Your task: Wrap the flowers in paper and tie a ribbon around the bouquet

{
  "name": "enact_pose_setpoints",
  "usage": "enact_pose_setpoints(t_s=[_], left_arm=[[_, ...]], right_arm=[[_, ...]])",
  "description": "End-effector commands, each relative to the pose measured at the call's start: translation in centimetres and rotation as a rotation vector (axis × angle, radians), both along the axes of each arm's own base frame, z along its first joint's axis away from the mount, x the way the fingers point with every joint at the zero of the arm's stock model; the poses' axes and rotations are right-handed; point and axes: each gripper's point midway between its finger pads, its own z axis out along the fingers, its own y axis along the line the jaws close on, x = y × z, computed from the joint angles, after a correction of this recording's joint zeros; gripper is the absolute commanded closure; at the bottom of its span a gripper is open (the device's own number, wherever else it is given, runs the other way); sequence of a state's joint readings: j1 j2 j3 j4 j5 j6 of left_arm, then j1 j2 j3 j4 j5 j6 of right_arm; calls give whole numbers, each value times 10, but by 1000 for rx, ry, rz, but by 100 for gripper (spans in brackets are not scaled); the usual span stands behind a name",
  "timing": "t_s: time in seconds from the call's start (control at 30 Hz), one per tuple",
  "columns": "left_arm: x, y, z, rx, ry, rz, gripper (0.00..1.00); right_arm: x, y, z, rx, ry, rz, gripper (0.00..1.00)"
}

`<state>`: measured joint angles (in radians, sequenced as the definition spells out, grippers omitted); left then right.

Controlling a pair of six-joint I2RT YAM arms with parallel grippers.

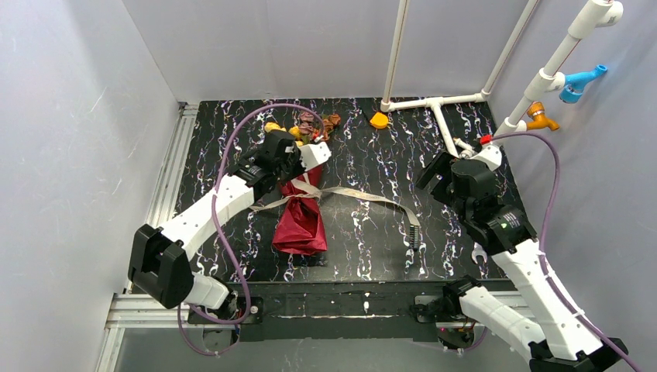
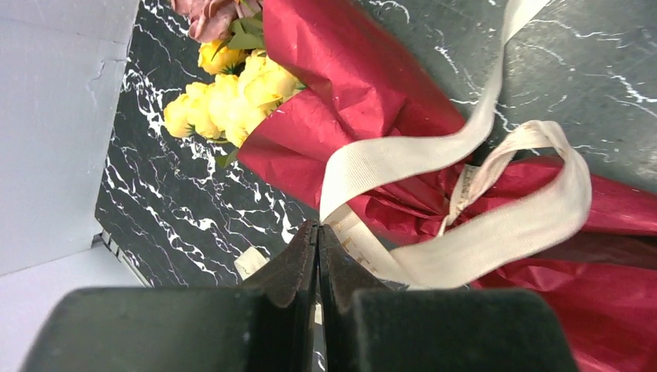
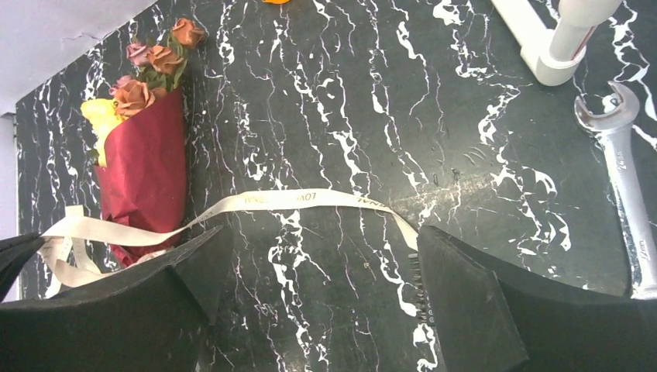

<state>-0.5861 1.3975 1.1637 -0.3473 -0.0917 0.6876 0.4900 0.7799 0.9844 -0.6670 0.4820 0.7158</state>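
Where paper point(image 1: 300, 221) cone lies left of centre, flowers point(image 1: 310, 122) poke from its far end | your left gripper point(image 2: 318, 232) pinches ribbon point(image 1: 372, 195) beside it | right gripper point(image 3: 318, 232) released over bare table point(image 1: 364, 139) rightward.

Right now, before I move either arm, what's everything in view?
bouquet: one, red paper with yellow and pink-brown blooms, lying mid-table.
ribbon: one, beige, round the bouquet, tail trailing right.
cap piece: one, orange, far edge.
pipe frame: one, white, far right.
pipe fittings: two, blue and orange, on the right-hand pipe.
wrench: one, silver, by the pipe foot.
table: one, black, white-veined.
cables: two, purple, along the arms.
left fingers: black, shut on the ribbon.
right fingers: black, open, empty, right of the bouquet.
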Motion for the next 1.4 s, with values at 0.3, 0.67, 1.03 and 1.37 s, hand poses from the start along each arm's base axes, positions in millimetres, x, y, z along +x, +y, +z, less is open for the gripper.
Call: enact_pose_setpoints(t_s=[0.3, 0.67, 1.03, 1.37], left_arm=[[32, 1, 34, -99, -338, -200, 100], [52, 9, 40, -12, -396, -319, 100], [40, 5, 23, -13, -373, -377, 100], [40, 6, 18, -6, -370, -382, 100]], right_arm=[[16, 108, -25, 100, -72, 574, 2], [61, 178, -132, -164, 44, 1074, 2], [90, 239, -184, -316, -43, 1316, 2], [128, 280, -199, -330, -107, 1355, 2]])
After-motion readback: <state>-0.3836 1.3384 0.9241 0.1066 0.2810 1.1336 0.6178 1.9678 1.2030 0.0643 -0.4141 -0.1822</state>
